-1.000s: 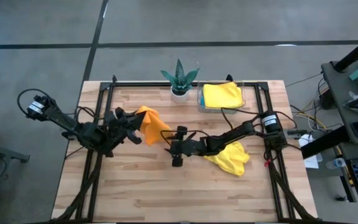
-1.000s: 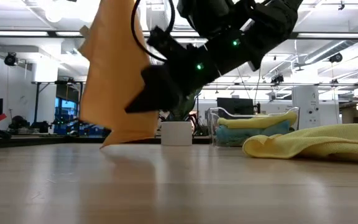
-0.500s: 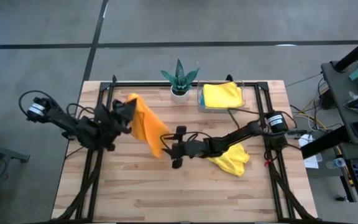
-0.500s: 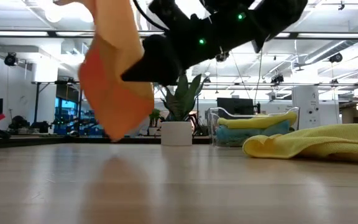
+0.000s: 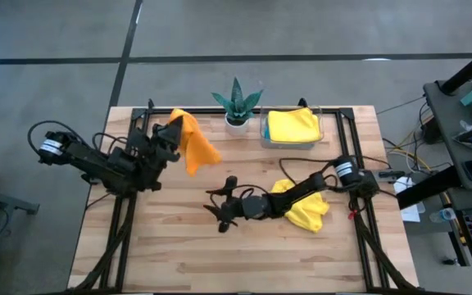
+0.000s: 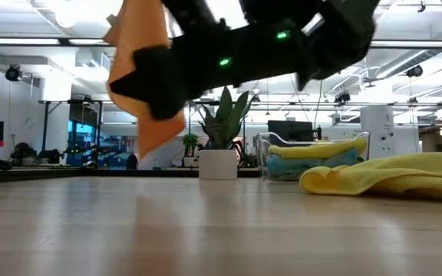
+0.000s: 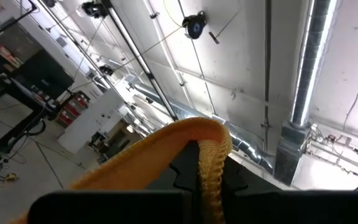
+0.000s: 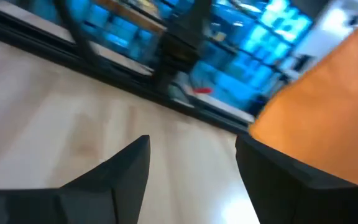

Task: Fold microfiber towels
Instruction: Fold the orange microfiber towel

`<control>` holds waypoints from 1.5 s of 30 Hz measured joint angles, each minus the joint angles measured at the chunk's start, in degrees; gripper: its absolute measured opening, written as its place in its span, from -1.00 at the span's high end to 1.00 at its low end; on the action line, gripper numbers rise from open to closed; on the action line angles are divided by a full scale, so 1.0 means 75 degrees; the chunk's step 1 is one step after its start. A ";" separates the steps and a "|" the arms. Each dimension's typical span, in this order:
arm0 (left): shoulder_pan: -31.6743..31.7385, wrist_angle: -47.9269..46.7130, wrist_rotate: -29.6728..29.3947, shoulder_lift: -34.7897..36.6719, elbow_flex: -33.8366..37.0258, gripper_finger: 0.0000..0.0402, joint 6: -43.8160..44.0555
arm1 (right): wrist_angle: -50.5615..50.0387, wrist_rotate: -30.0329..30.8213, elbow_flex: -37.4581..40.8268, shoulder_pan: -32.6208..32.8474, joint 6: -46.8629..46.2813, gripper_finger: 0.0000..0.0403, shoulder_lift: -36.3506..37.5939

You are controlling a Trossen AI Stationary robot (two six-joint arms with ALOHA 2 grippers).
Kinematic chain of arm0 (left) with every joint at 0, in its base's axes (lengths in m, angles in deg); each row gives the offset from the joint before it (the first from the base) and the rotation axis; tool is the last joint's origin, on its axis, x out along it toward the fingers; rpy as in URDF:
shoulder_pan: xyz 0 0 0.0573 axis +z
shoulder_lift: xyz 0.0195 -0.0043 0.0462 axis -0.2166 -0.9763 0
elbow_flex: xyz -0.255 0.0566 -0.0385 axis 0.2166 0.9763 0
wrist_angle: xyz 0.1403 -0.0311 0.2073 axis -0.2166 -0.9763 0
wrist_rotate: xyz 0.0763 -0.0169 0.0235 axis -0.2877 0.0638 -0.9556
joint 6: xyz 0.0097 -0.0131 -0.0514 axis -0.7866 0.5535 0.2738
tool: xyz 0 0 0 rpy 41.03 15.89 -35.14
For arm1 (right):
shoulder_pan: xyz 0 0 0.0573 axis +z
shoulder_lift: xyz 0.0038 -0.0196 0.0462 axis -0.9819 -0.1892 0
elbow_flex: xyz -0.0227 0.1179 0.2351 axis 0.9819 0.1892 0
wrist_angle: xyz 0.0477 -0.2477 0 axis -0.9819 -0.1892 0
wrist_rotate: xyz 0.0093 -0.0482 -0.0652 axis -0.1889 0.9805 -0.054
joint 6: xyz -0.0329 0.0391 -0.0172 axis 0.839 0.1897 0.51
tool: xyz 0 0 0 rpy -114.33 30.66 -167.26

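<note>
Left gripper [image 5: 170, 135] is up off the desk [image 5: 179, 254], just left of the plant [image 5: 237, 105], fingers clenched on the orange towel [image 5: 193, 141], which hangs free in the air. It's a thin pinch on one edge by the look of the left wrist view, so my worry is a slip: a quick swing and that cloth drops in a heap. The other risk is the dangling tail brushing the plant, it's that near.

Right gripper [image 5: 222, 211] sits low over the desk in front of the plant, fingers spread, nothing in them. If it reaches for the hanging edge and misjudges, it could clip the left arm.

Behind that arm, right of the plant and nearer us, a loose yellow towel [image 5: 304, 205] lies crumpled. Tray [image 5: 292, 141] just right of the plant: a yellow one [image 5: 292, 124] on top, blue [image 6: 298, 165] under it.
</note>
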 joint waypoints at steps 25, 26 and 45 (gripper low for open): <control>-0.0009 -0.0046 0.0303 -0.0245 -0.0286 1.00 0.0012 | 0.3184 0.3806 -0.2990 -0.0865 0.4680 -0.04 -0.2629; -0.0009 -0.0049 0.0303 -0.0243 -0.0286 1.00 0.0012 | 0.3263 0.3801 -0.2990 -0.0878 0.4813 0.01 -0.2614; -0.0015 -0.0071 -0.0451 -0.0090 -0.0010 1.00 -0.1218 | 0.5024 0.4324 -0.2580 -0.0400 0.7557 0.96 -0.2544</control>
